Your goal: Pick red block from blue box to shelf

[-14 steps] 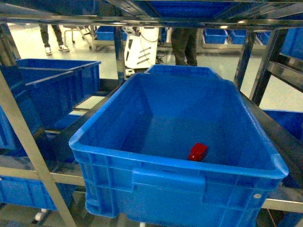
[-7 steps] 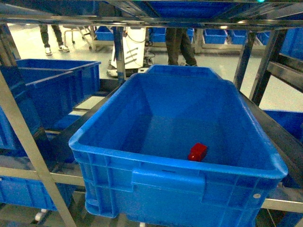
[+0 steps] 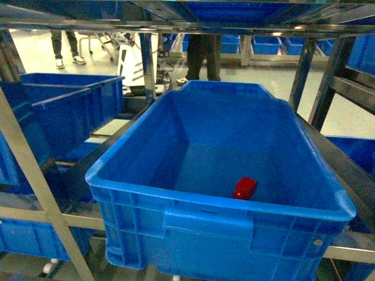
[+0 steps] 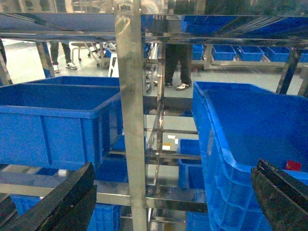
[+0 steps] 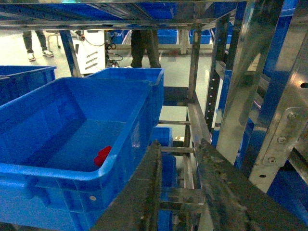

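Red block (image 3: pixel 244 188) is lying on the blue box (image 3: pixel 176 199) floor, near its front wall, on the shelf (image 3: pixel 35 175). Left end effector (image 4: pixel 168 202) is gaping wide; right end effector (image 5: pixel 175 192) is sitting narrow, both empty.

Two ppl (image 3: pixel 205 55) standing in bkgd aisle; white machine (image 3: pixel 132 64) sitting nearby; more blue crates (image 3: pixel 70 111) resting at left.

Dim, blue-tinted, soft, glaring floor
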{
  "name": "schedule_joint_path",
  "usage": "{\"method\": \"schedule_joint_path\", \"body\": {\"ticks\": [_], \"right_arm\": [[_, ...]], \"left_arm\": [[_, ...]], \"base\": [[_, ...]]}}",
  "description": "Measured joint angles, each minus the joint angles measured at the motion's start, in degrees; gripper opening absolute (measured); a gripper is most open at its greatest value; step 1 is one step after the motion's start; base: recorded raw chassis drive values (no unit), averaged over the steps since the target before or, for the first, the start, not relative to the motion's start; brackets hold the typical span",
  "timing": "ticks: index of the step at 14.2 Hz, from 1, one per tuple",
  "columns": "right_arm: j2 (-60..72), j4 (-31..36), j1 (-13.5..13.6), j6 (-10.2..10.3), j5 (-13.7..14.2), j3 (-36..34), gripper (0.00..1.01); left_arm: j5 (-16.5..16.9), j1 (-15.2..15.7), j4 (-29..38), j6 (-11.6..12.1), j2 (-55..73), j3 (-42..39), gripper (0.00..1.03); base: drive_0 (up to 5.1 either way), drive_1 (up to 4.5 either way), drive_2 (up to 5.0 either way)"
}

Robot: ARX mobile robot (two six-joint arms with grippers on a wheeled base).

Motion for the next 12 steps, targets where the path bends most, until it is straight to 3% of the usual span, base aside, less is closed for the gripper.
{"method": "schedule_joint_path", "body": {"ticks": [7,12], "right_arm": [[0.0,0.0,0.0,0.02,0.0,0.0,1.0],[0.0,0.0,0.0,0.0,0.0,0.0,0.98]], "left_arm": [[0.02,0.0,0.0,0.0,0.0,0.0,0.98],[0.0,0.0,0.0,0.0,0.0,0.0,0.98]], "base": [[0.0,0.0,0.0],[0.0,0.0,0.0]]}}
